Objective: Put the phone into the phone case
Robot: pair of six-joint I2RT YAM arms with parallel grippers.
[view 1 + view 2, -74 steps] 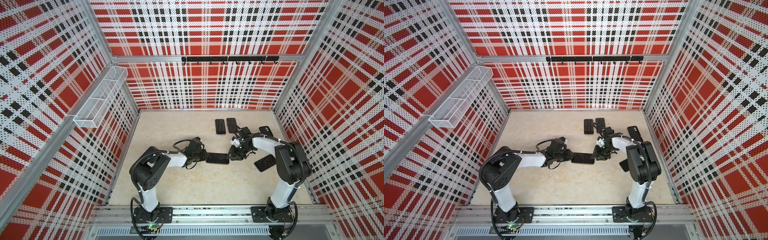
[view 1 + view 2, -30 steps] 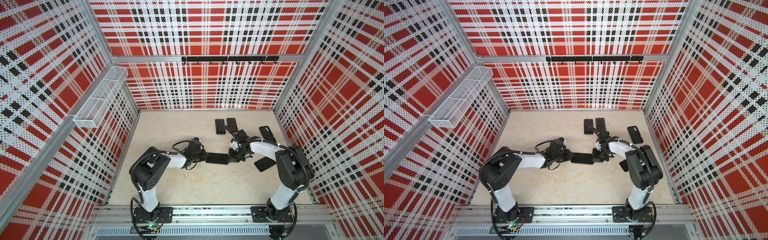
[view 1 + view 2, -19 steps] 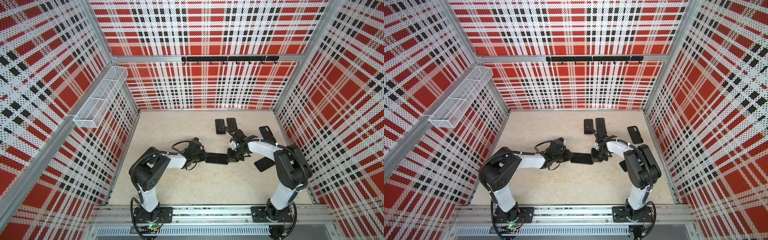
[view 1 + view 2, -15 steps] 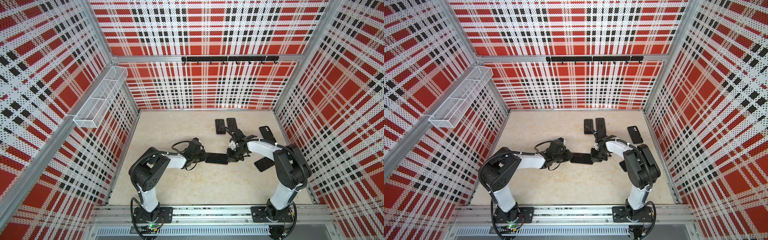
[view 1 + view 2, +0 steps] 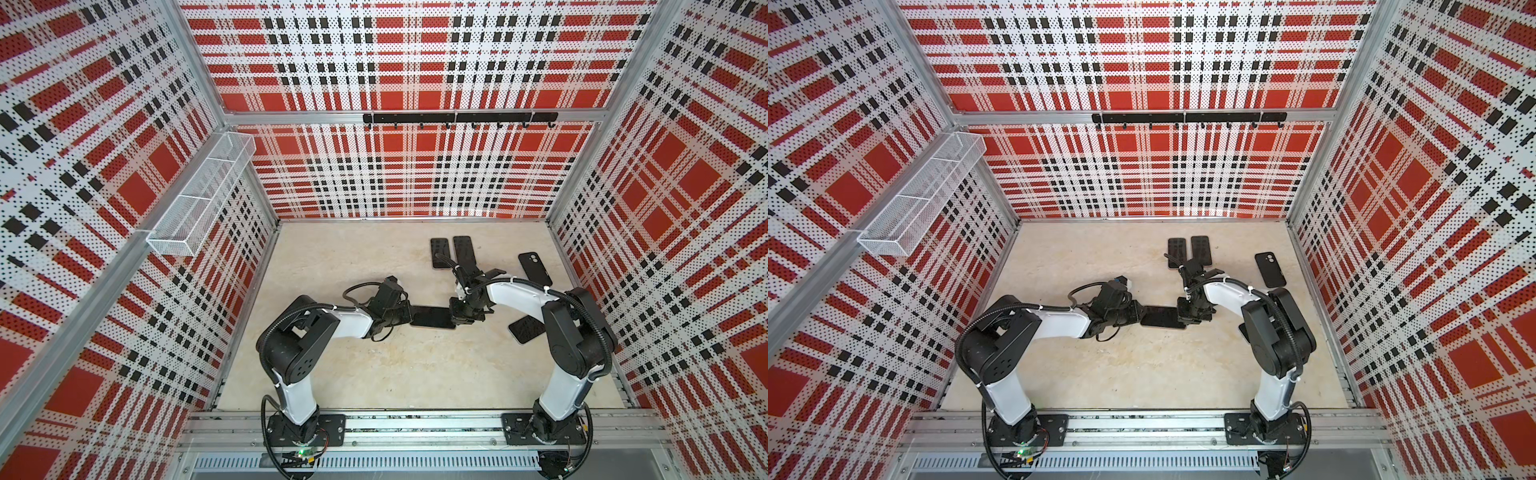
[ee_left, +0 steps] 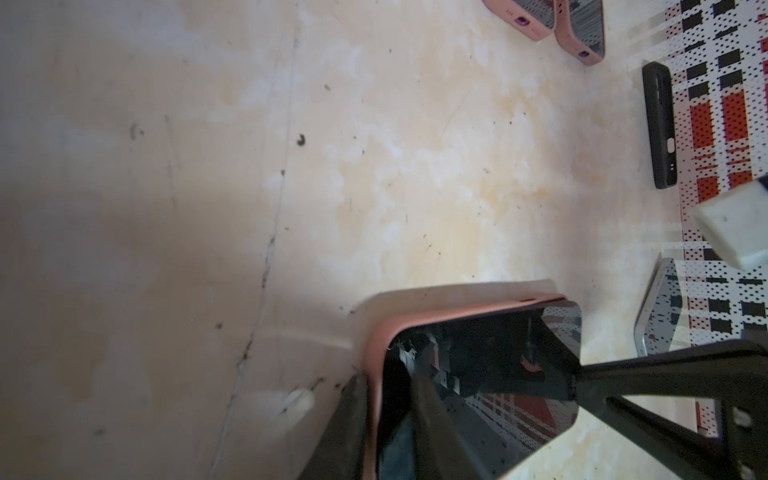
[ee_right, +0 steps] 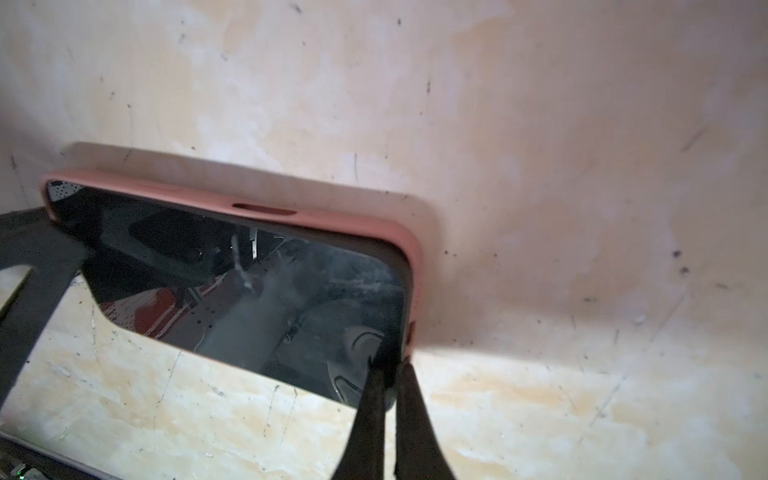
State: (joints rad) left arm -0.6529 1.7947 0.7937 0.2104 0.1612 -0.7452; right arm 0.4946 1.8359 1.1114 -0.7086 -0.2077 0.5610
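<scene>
A dark-screened phone (image 5: 432, 318) (image 5: 1163, 318) lies flat mid-table inside a pink phone case (image 7: 332, 224). My left gripper (image 5: 409, 318) (image 6: 386, 382) is part open at its left end, with one finger outside the pink case rim (image 6: 374, 357) and the other on the phone's screen (image 6: 478, 374). My right gripper (image 5: 455, 320) (image 7: 388, 365) is shut, its two fingers pressed together with their tips against the right-end corner of the phone (image 7: 249, 282), beside the case rim. It holds nothing.
Two more phones in pink cases (image 5: 440, 253) (image 5: 464, 253) lie at the back. A black case (image 5: 535, 268) lies at the back right and a loose phone (image 5: 527, 330) under the right arm. A wire basket (image 5: 199, 199) and a hook rail (image 5: 457, 118) hang on the walls.
My right gripper has come down onto the phone's right end. The left gripper and the cased phone have stayed in place.
</scene>
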